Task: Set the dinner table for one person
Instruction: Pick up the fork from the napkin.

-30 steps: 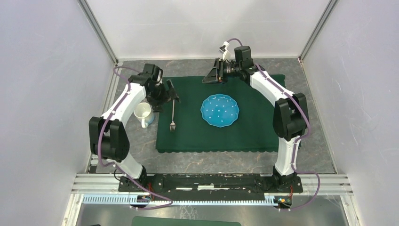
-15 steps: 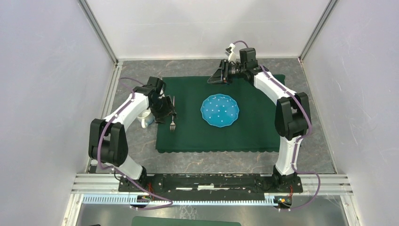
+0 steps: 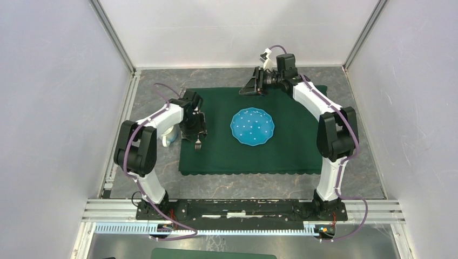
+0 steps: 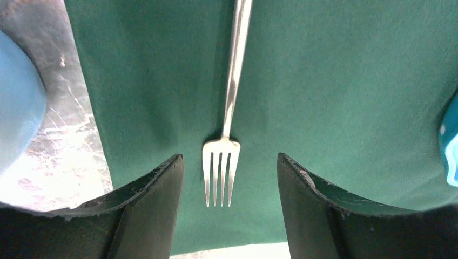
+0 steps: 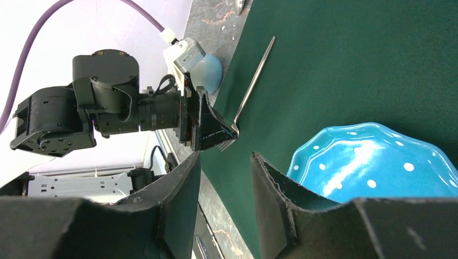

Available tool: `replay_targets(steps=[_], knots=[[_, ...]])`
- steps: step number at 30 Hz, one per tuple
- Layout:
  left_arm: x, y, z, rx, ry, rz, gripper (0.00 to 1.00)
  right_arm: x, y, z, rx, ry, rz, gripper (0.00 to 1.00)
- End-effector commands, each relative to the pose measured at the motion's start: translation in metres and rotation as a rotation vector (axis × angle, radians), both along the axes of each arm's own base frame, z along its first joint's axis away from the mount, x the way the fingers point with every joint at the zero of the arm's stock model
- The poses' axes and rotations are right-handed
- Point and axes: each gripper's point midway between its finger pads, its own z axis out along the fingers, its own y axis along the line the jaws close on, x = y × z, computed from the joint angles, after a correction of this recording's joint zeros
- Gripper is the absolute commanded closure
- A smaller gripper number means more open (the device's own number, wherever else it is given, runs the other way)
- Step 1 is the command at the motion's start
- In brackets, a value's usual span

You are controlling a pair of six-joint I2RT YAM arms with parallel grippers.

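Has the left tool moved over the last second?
Yes. Against the still green cloth in the top view, the left tool has come toward the cloth's near edge, from the handle end of the fork to its tines.

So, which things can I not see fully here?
Top view: the left gripper covers most of the fork; the left arm hides part of the mug.
Left wrist view: the top edge cuts off the fork's handle; the mug is blurred.
Right wrist view: the right gripper hides the plate's edge.

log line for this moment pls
left gripper open, astride fork tines | fork flat on green cloth, ungripped | plate on cloth | right gripper part shut, empty
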Motion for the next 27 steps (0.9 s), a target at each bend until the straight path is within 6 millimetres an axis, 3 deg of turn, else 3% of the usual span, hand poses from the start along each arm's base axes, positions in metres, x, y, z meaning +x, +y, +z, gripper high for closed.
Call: replay_targets(steps=[1, 7, 9, 14, 19, 23, 27], knots=[[0.039, -0.001, 0.011, 0.043, -0.13, -0.029, 0.3, 0.003, -0.008, 0.03, 0.015, -0.088, -0.014, 0.55], [0.055, -0.005, 0.004, 0.055, -0.146, -0.039, 0.35, 0.007, -0.012, 0.03, 0.017, -0.084, -0.019, 0.55], [0.058, -0.008, 0.002, 0.042, -0.15, -0.044, 0.43, 0.009, -0.014, 0.03, 0.016, -0.084, -0.025, 0.55], [0.055, -0.011, -0.012, 0.044, -0.12, -0.055, 0.75, 0.01, -0.018, 0.029, 0.013, -0.084, -0.036, 0.55], [0.059, -0.015, -0.01, 0.036, -0.129, -0.069, 0.84, 0.01, -0.021, 0.029, 0.016, -0.079, -0.036, 0.55], [0.065, -0.019, -0.004, 0.026, -0.138, -0.07, 0.97, 0.011, -0.023, 0.026, 0.014, -0.072, -0.04, 0.55], [0.066, -0.028, 0.003, -0.026, -0.139, -0.051, 0.98, 0.008, -0.024, 0.022, 0.008, -0.067, -0.046, 0.55]])
